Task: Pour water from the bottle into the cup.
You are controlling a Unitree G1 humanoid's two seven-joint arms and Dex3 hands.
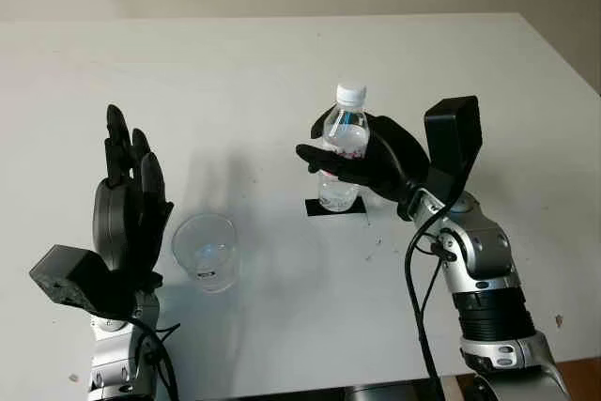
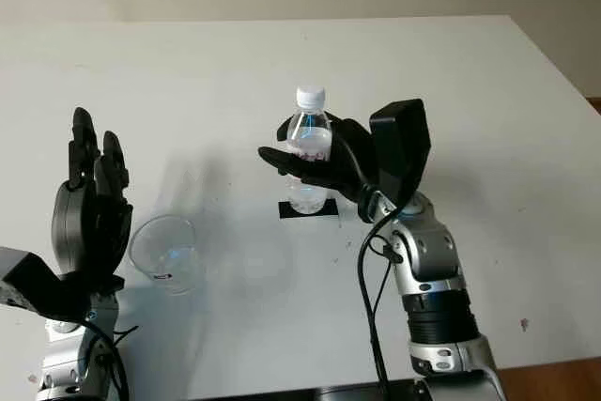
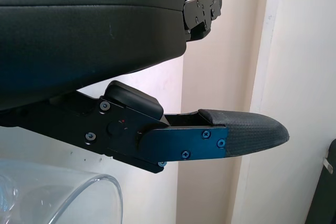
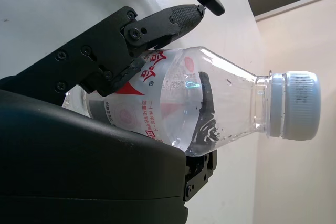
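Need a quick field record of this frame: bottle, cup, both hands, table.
bottle: clear water bottle, upright, white cap on, over a black square marker
cup: clear plastic cup, upright on the table, left of the bottle and nearer the robot
right robot hand: closed around the bottle's middle
left robot hand: open, raised just left of the cup, holding nothing
table: white
pour status: not pouring, bottle capped and untilted
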